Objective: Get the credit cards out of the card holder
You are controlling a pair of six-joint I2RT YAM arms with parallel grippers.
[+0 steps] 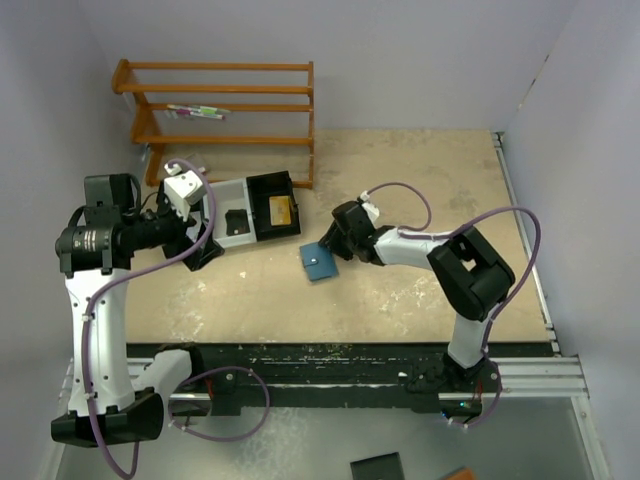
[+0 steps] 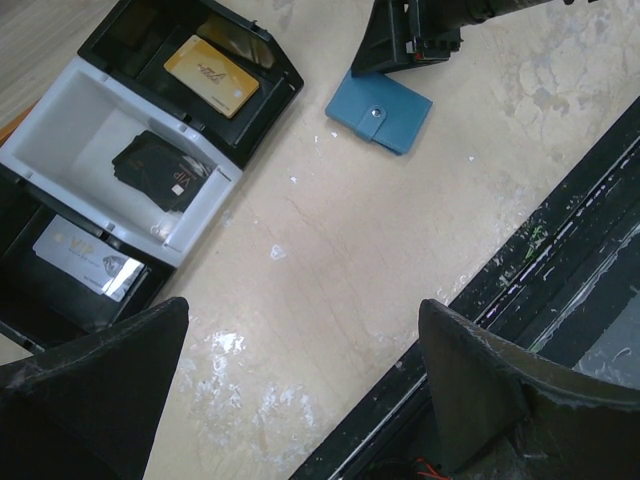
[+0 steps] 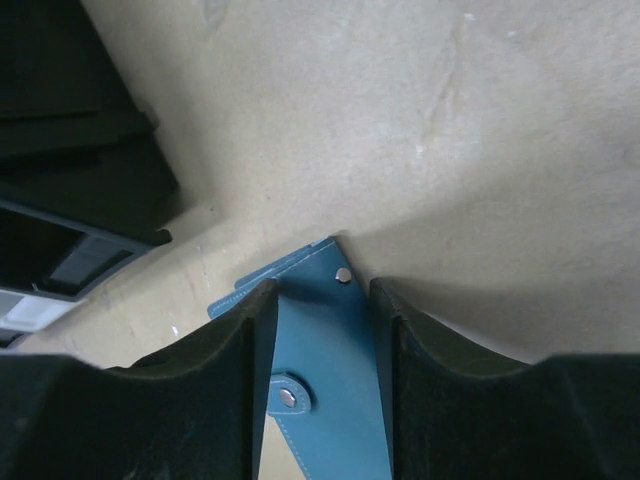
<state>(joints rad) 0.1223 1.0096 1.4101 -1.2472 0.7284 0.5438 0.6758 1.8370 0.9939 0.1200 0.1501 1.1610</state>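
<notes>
The blue card holder (image 1: 319, 262) lies flat and snapped closed on the table, right of the tray. It also shows in the left wrist view (image 2: 380, 110) and the right wrist view (image 3: 325, 370). My right gripper (image 1: 336, 240) (image 3: 320, 300) is open and low over its far corner; the holder runs under the left finger. A gold-tan card (image 2: 210, 75), a black card (image 2: 160, 170) and a silver card (image 2: 88, 258) lie in separate tray compartments. My left gripper (image 2: 300, 340) is open and empty, above the table near the tray's left end (image 1: 205, 252).
The black-and-white three-compartment tray (image 1: 262, 184) sits at middle left. A wooden rack (image 1: 225, 110) stands at the back left with pens on a shelf. A black rail (image 1: 350, 360) runs along the near table edge. Walls close in on both sides.
</notes>
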